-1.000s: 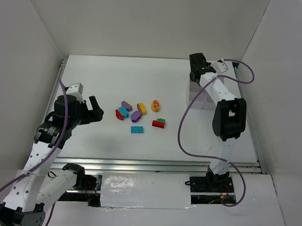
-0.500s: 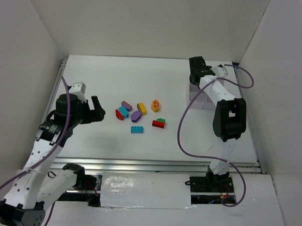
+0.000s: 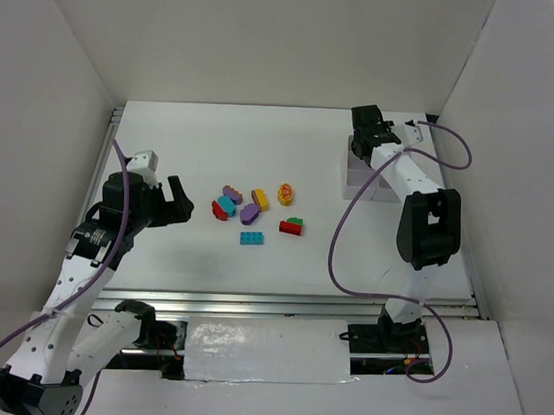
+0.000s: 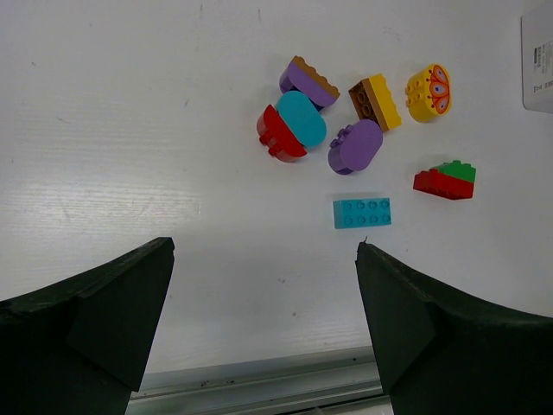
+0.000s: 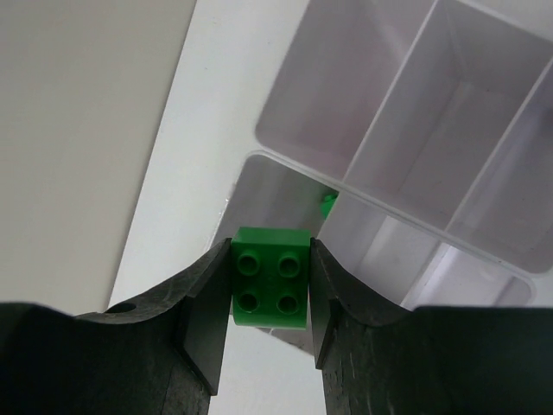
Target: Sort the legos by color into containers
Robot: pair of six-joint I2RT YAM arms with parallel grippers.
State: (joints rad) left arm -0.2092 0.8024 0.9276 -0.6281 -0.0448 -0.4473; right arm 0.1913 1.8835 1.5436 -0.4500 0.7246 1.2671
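Note:
Loose legos lie mid-table: a purple brick (image 3: 232, 194), cyan oval (image 3: 227, 203), red piece (image 3: 219, 211), purple oval (image 3: 250, 212), yellow brick (image 3: 260, 199), yellow oval (image 3: 285, 193), red brick with a green one on it (image 3: 292, 227) and cyan brick (image 3: 252, 238). My left gripper (image 3: 172, 200) is open and empty, left of them; its wrist view (image 4: 264, 251) shows the cyan brick (image 4: 362, 212) just ahead. My right gripper (image 3: 363, 142) is shut on a green brick (image 5: 269, 278) above the translucent tray (image 3: 365, 182). Another green piece (image 5: 327, 205) lies in the cell below.
The tray's cells (image 5: 393, 130) in the right wrist view look bare apart from the green piece. White walls enclose the table on the left, back and right. A metal rail (image 3: 282, 304) runs along the near edge.
My right gripper has shifted slightly right and away from the back wall at the tray's far end, still holding the green brick. My left gripper moved slightly, then held still.

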